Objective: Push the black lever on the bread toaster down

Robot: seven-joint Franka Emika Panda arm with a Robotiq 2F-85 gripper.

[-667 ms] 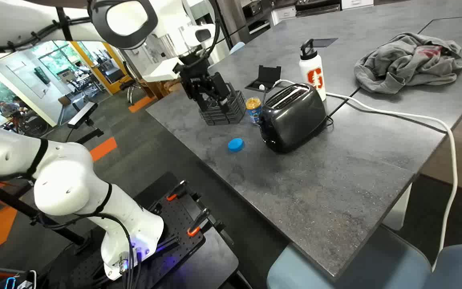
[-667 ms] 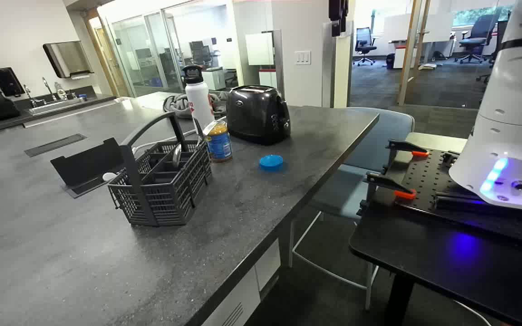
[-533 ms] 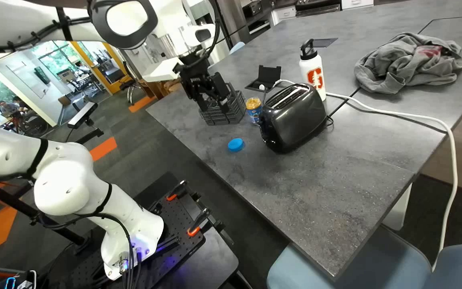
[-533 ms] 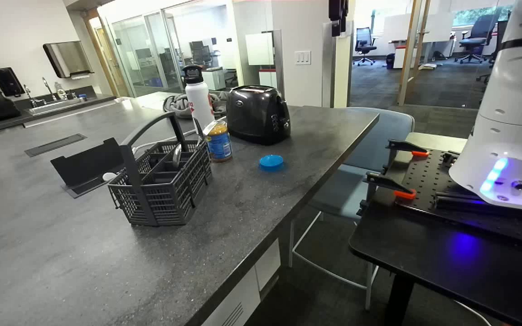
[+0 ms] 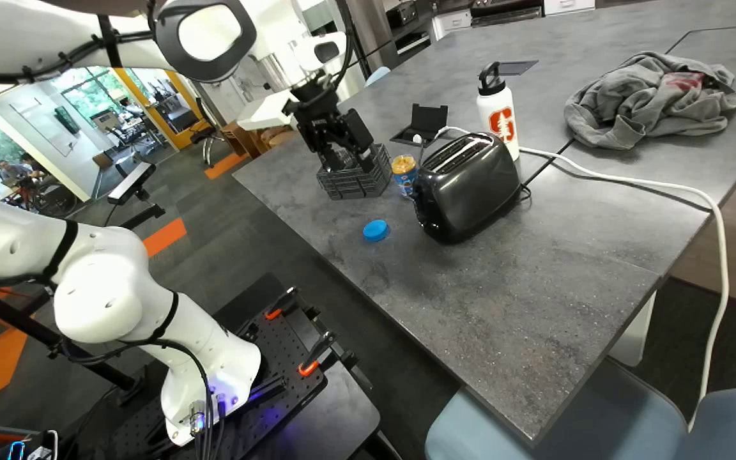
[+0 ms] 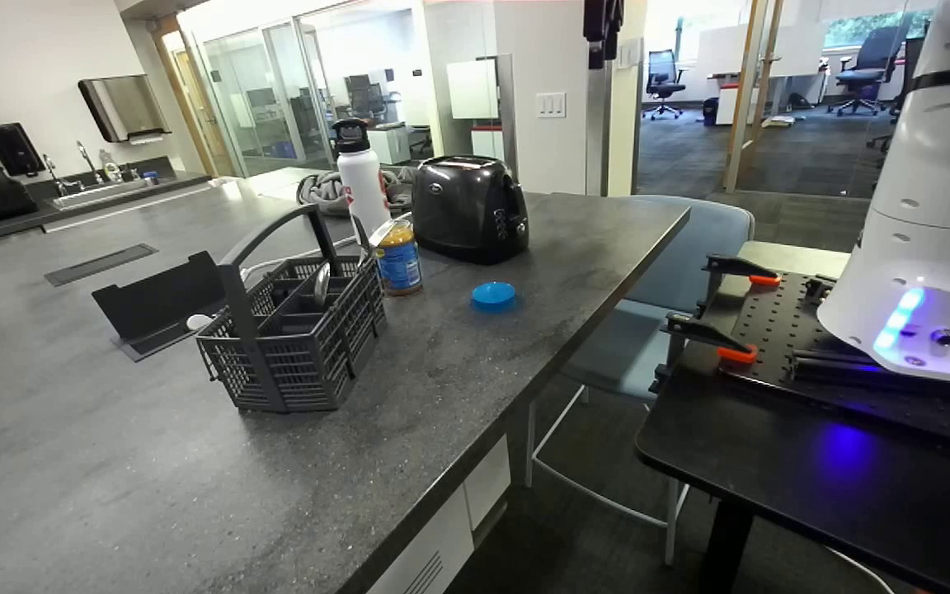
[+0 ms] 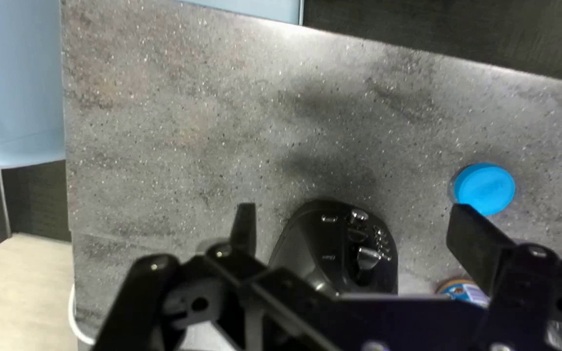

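The dark glossy bread toaster (image 5: 470,185) stands upright on the grey table, with its slots on top; it also shows in an exterior view (image 6: 463,206) and in the wrist view (image 7: 305,239). The black lever (image 7: 369,257) sticks out from a slot in its narrow end face in the wrist view, above a shiny knob. I cannot make it out clearly in the exterior views. My gripper (image 5: 350,165) is open and empty, in the air above and beside the toaster. In the wrist view its fingers (image 7: 353,208) are wide apart, with the toaster's end between them in the picture.
A grey cutlery caddy (image 6: 302,371), a peanut butter jar (image 6: 399,266) and a blue lid (image 7: 486,187) are near the toaster. A white bottle (image 5: 499,118) stands behind it. A white cord (image 5: 630,179) crosses the table (image 5: 521,332) to its edge. A grey cloth (image 5: 649,105) lies farther back.
In an exterior view my gripper has shifted slightly right, towards the toaster. In an exterior view its tip at the top edge has moved slightly left. The toaster and other objects have not moved.
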